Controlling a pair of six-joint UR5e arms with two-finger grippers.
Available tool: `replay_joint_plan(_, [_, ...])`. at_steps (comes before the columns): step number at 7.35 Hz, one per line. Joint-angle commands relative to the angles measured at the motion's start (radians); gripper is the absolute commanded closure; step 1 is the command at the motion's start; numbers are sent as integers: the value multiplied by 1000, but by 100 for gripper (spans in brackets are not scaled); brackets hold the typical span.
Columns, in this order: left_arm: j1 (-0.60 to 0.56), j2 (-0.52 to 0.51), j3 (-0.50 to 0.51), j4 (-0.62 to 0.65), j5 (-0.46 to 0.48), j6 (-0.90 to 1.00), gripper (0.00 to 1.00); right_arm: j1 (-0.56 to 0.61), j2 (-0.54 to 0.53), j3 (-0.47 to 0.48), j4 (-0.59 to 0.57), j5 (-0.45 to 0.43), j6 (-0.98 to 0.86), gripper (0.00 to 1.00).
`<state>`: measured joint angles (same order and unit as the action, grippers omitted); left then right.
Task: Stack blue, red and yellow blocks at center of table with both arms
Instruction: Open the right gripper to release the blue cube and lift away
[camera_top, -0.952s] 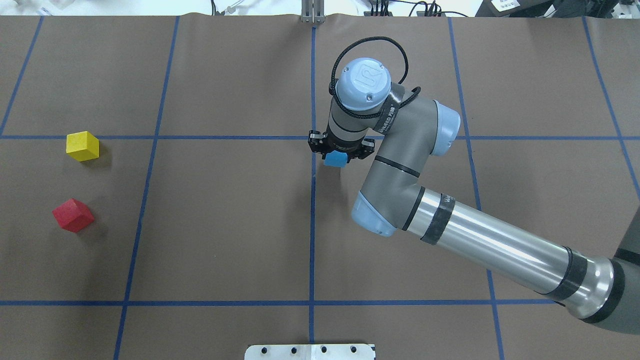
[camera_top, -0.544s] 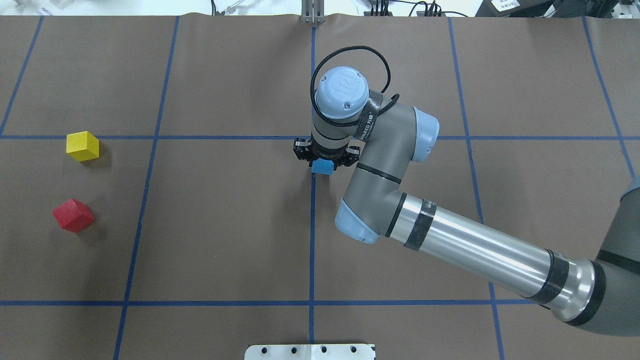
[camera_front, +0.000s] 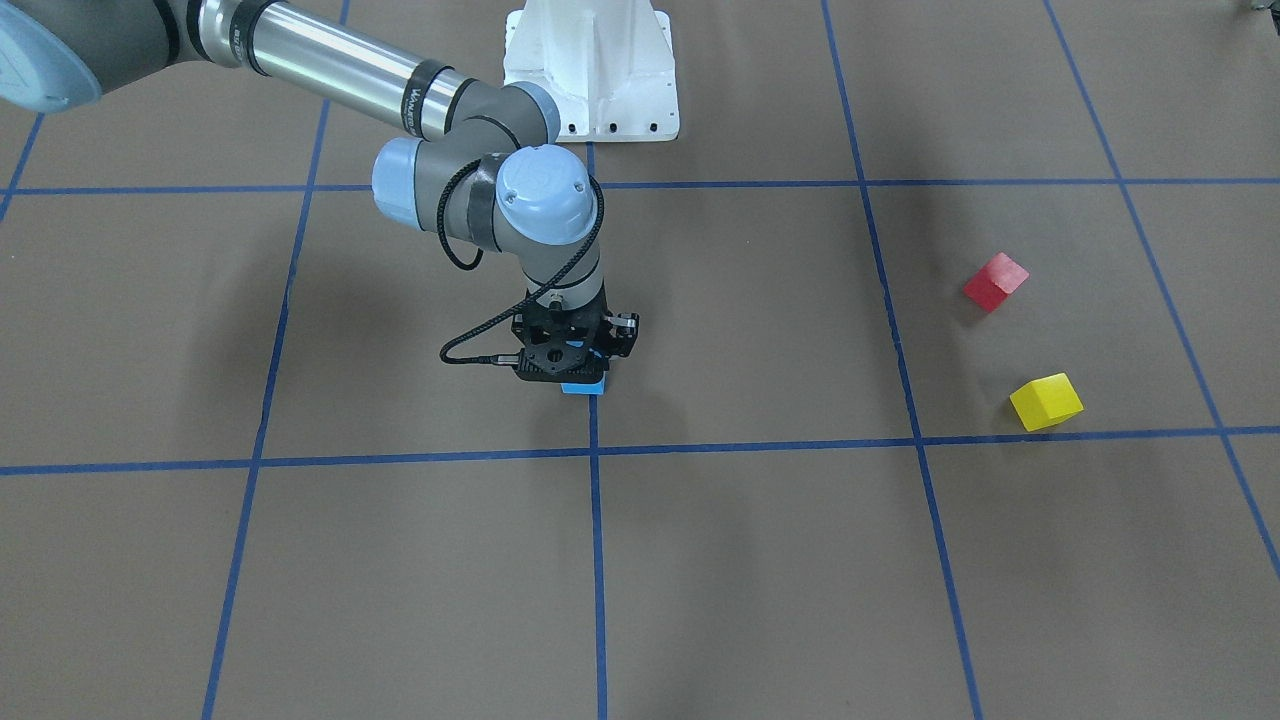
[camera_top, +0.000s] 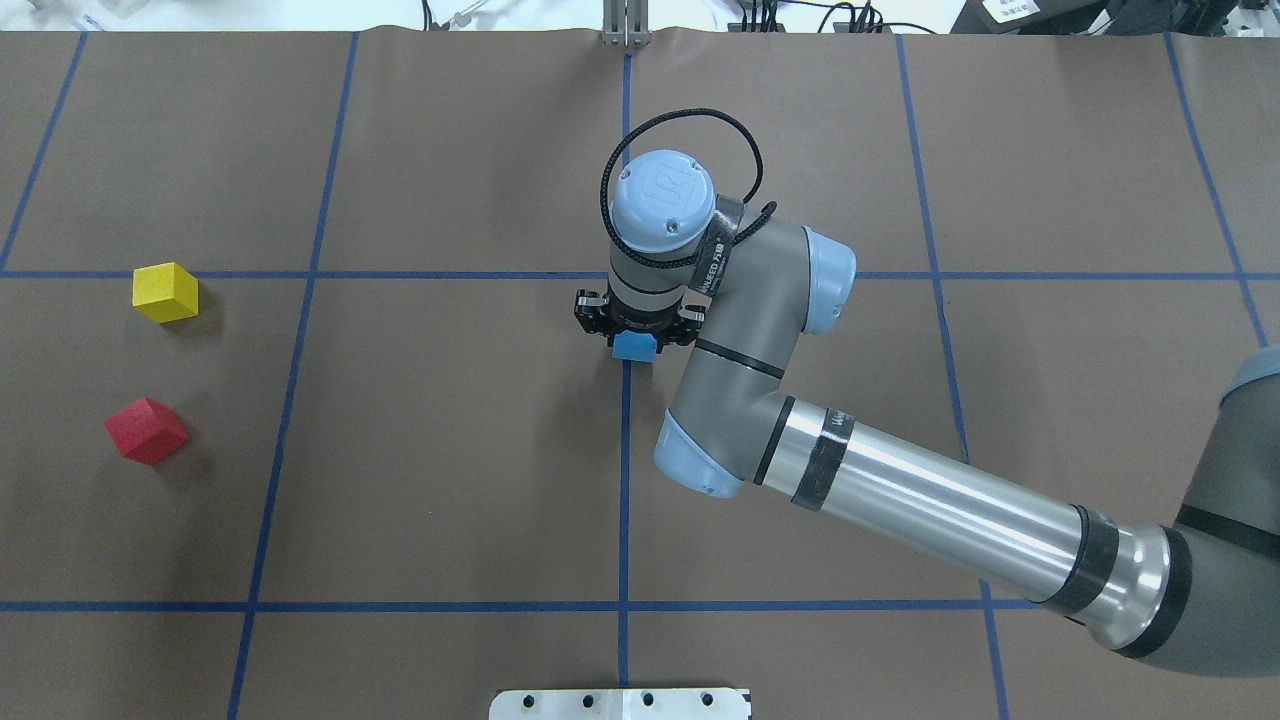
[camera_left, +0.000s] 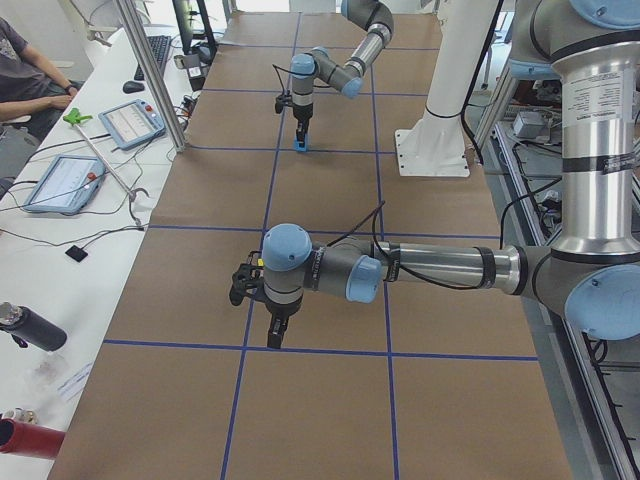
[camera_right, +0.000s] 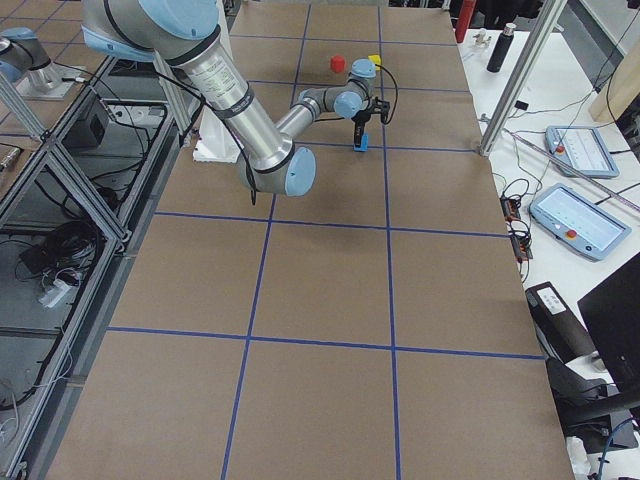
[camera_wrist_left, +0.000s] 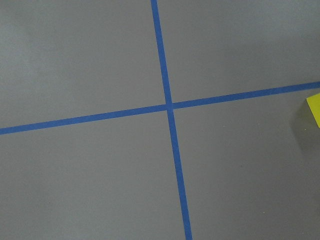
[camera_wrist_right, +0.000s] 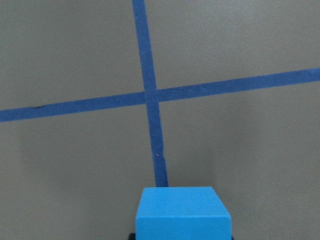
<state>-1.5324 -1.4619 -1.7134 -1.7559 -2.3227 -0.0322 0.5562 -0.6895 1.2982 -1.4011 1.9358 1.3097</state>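
Note:
My right gripper is shut on the sky-blue block, holding it low over the table on the central tape line, just on the robot's side of a tape crossing. The right wrist view shows the blue block at its bottom edge with the crossing ahead. The yellow block and red block lie apart at the far left. My left gripper shows only in the exterior left view, raised above the table; I cannot tell if it is open or shut. A sliver of the yellow block edges the left wrist view.
The white pedestal base stands at the robot's side of the table. In the exterior left view a bench with tablets, a metal post and a seated person line the far side.
The right arm has carried the blue block leftward, from just right of the central tape line onto it, and a little toward the robot. The red and yellow blocks have not moved.

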Motion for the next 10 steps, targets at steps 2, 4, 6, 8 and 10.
replay_joint_plan(2, [0, 0, 5, -1, 0, 2, 0, -1, 7, -2, 1, 0, 3, 60])
replay_joint_plan(4, [3, -2, 5, -4, 0, 0, 0, 1, 7, -2, 1, 0, 3, 20])
replay_joint_plan(6, [75, -18, 5, -33, 0, -148, 0, 7, 8, 12, 2, 9, 2, 1])
replay_joint_plan(8, [182, -21, 8, -127, 2, -388, 0, 65, -14, 80, -10, 124, 3, 0])
replay_joint_plan(10, [204, -25, 3, -174, 3, -495, 0, 91, -48, 119, -21, 135, 0, 0])
